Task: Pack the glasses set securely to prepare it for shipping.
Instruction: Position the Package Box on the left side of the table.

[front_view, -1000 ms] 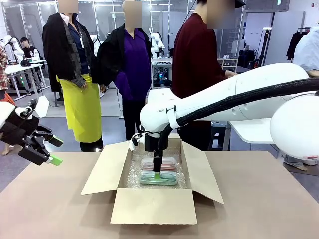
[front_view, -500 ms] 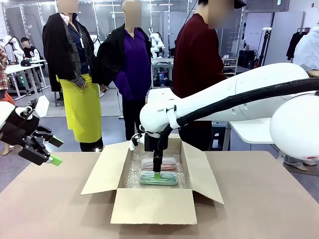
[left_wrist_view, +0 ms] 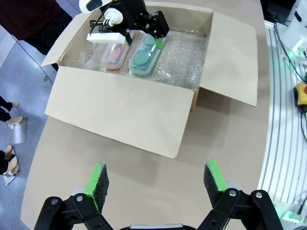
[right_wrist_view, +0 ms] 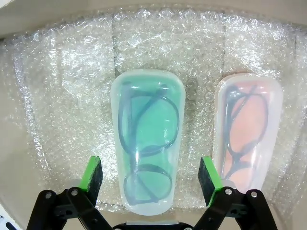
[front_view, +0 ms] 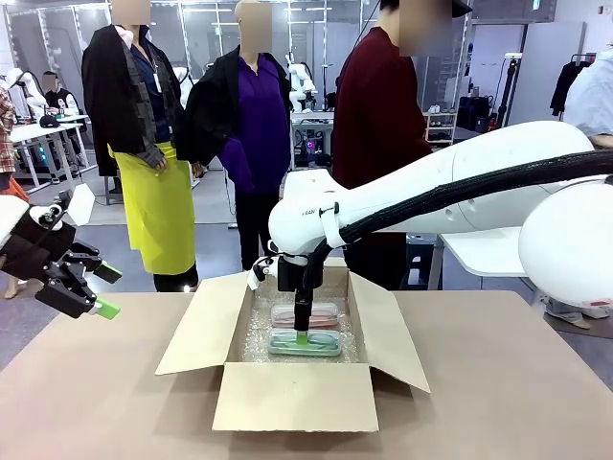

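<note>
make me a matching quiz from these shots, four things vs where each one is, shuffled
1 mint-green case
2 pink case
3 left pincer
4 right pincer

a open, outside the box
b open, down inside the box
c on bubble wrap, under the right pincer
d on bubble wrap, outside that pincer's pads

Pairs: 1-c, 2-d, 3-a, 4-b

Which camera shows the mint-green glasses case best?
The right wrist view: the mint-green glasses case lies whole on bubble wrap, its glasses plain to see. The left wrist view shows it small in the box, partly behind the right arm's fingers; the front view gives a low sliver.
</note>
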`<state>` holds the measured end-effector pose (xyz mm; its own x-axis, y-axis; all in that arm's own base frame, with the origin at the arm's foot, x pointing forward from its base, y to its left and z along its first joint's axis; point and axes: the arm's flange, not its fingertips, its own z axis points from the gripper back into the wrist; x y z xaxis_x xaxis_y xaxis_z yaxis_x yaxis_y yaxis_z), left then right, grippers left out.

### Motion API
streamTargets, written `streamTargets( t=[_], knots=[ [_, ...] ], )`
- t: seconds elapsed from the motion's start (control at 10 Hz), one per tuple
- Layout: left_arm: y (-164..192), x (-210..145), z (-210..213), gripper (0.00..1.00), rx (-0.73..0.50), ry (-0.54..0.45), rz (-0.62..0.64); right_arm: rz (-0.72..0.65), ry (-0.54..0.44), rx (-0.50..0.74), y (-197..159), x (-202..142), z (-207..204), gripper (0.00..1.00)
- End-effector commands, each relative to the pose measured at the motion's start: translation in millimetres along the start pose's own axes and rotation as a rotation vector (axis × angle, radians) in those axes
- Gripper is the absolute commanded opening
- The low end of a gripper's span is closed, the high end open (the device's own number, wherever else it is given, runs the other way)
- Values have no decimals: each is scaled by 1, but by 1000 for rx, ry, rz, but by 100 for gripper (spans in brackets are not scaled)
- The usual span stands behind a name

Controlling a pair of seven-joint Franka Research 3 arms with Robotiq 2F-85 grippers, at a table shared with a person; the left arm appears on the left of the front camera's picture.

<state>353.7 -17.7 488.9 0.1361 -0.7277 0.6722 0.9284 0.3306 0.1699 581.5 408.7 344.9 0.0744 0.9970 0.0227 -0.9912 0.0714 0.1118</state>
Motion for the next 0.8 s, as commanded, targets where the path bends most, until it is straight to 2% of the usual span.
streamTargets(
  t=[0.0, 0.5, 0.7],
  knots=[
    [2, -1, 1, 100, -12, -26, -13, -31, -8, -12, 5, -8, 20, 100],
    [2, -1, 1, 100, -12, -26, -13, -110, -90, -65, 46, -82, 103, 100],
    [2, -1, 1, 100, -12, -26, -13, -236, -106, -118, 67, -111, 133, 100]
  ],
)
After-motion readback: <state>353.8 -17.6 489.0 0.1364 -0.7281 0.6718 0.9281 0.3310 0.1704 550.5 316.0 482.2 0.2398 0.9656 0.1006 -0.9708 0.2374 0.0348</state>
